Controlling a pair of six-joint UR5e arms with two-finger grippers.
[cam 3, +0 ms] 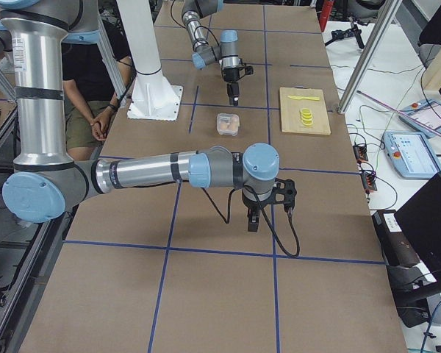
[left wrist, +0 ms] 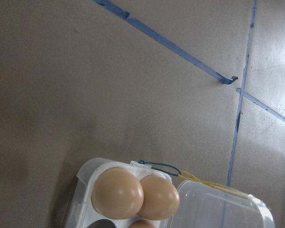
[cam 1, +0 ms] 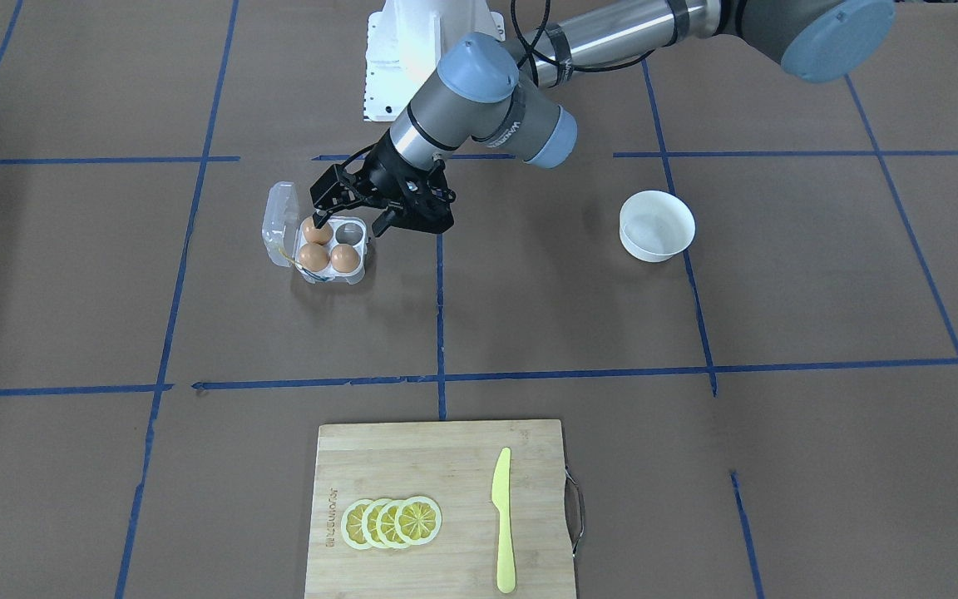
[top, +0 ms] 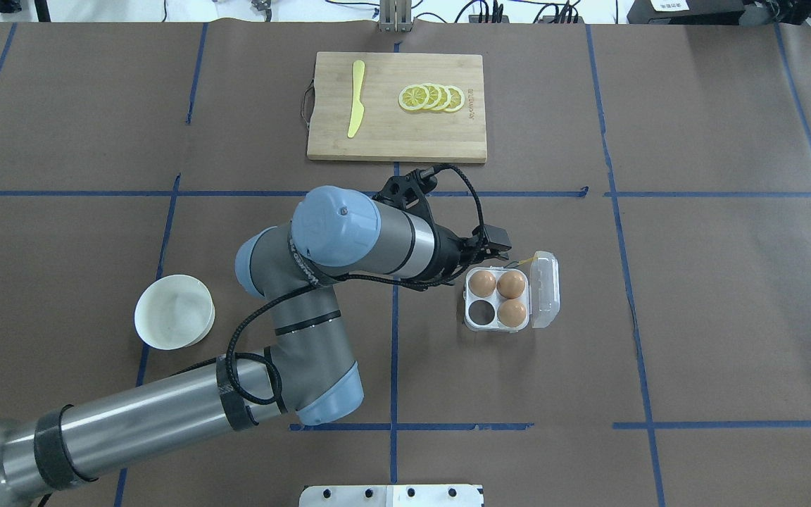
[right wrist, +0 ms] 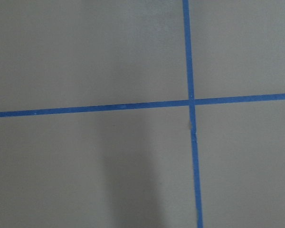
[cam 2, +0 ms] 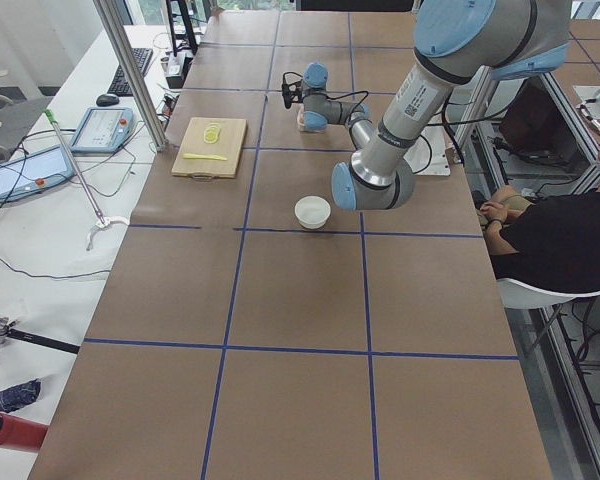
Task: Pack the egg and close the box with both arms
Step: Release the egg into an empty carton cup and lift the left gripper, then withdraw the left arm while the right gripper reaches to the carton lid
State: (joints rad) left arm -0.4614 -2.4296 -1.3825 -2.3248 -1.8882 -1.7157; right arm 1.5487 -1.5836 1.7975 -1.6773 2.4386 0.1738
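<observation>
The clear egg carton (cam 1: 360, 274) lies on the table with its lid (cam 1: 279, 214) swung open. Three orange-brown eggs sit in it (cam 1: 317, 231) (cam 1: 313, 257) (cam 1: 345, 259); one cell (cam 1: 348, 235) is empty. My left gripper (cam 1: 352, 223) is open well above the carton's back row. The left wrist view shows two eggs (left wrist: 118, 192) (left wrist: 157, 197), the lid (left wrist: 223, 209) and the yellow string (left wrist: 204, 183). My right gripper (cam 3: 261, 213) hangs over bare table far from the carton (cam 3: 228, 123); it is open.
A white bowl (cam 1: 656, 225) stands on the left arm's side. A wooden cutting board (cam 1: 412, 453) with lemon slices (cam 1: 392, 522) and a yellow knife (cam 1: 502, 520) lies at the table's far edge. The right wrist view shows only brown table and blue tape lines (right wrist: 190, 101).
</observation>
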